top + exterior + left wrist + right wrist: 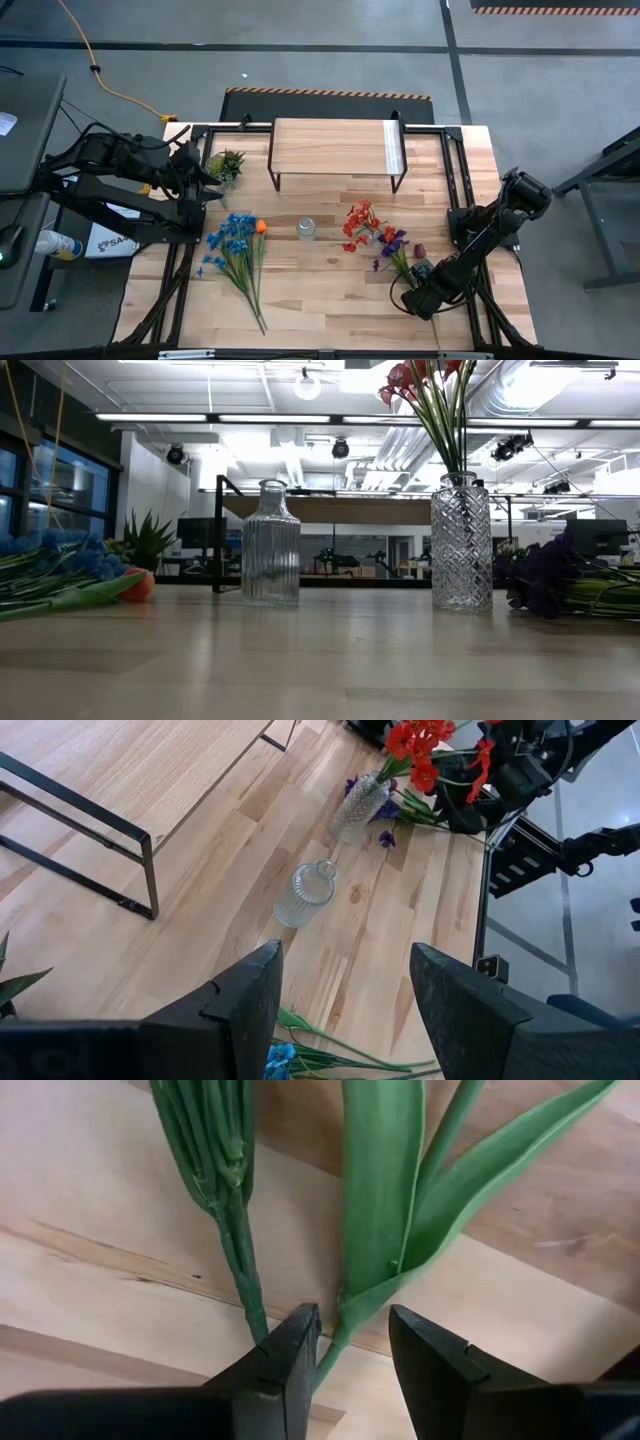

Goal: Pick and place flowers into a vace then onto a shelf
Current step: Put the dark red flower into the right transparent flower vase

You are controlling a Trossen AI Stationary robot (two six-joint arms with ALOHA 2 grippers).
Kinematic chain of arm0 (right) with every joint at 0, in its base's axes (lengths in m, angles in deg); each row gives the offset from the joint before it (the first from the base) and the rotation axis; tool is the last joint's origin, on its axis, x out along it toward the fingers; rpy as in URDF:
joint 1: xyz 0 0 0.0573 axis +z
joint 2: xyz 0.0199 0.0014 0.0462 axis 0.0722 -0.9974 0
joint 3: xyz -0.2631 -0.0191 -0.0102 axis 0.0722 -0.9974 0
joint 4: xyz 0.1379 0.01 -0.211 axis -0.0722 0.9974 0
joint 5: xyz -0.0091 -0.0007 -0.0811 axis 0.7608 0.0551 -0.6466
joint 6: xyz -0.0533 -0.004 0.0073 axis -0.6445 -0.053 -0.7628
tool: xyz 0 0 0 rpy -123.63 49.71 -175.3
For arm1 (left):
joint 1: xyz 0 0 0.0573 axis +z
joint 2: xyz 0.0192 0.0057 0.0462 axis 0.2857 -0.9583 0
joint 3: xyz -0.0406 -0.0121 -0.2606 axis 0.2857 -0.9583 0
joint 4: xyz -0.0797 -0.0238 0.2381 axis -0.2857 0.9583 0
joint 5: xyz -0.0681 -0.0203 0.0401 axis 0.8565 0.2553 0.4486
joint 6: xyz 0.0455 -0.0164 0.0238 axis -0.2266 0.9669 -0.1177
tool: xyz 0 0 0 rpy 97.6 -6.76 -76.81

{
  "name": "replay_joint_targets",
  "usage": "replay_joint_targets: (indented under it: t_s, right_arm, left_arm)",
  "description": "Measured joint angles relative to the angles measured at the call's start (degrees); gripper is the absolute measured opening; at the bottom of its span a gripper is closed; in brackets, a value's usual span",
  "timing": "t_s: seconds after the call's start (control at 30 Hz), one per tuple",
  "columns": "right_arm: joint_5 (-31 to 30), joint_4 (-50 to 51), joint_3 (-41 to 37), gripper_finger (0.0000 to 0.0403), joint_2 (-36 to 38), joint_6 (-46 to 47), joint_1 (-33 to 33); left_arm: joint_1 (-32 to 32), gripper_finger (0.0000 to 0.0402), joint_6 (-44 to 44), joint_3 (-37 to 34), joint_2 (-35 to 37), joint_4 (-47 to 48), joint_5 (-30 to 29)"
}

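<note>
The shelf (335, 148) is taken as landmark, set at the table's (330, 300) far edge. A potted plant (226, 165) stands left of it. Before it stand 2 vases (306, 229) (352, 243), 1 holding flowers (362, 222). Further flowers (236, 248) (400, 250) lie at either side.

Blue flowers (232, 243) flat beside empty vase (306, 229)

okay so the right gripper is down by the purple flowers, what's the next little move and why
Probably close the right gripper on the green stem. In the right wrist view that stem already sits between its open fingers, low over the tabletop, so closing looks enough to secure it before lifting. The stem bundle beside it lies outside the fingers.
</note>
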Motion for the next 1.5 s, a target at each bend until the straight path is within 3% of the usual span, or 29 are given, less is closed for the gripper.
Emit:
replay_joint_targets:
  t_s: [0.17,0.43,0.93,1.17,1.5]
  right_arm:
    - [0.1,0.1,-0.3,0.0101,-0.1,0.0,-0.6]
    - [-0.1,0.0,-0.3,0.0009,-0.2,0.2,-0.6]
    - [3.3,3.0,-0.5,0.0003,1.2,2.4,-1.3]
    - [4.3,16.4,1.1,0.0001,8.7,3.6,-1.8]
    - [2.0,44.5,14.8,0.0,17.4,3.4,-2.8]
  left_arm:
    - [0.0,0.0253,0.0,0.0,0.0,0.0,0.0]
    - [0.0,0.0253,0.0,0.0,0.0,0.0,0.0]
    - [0.0,0.0253,0.0,0.0,0.0,0.0,0.0]
    - [0.0,0.0253,-0.2,0.0,0.0,0.0,0.0]
    - [0.0,0.0253,-0.4,0.0,0.0,0.0,0.0]
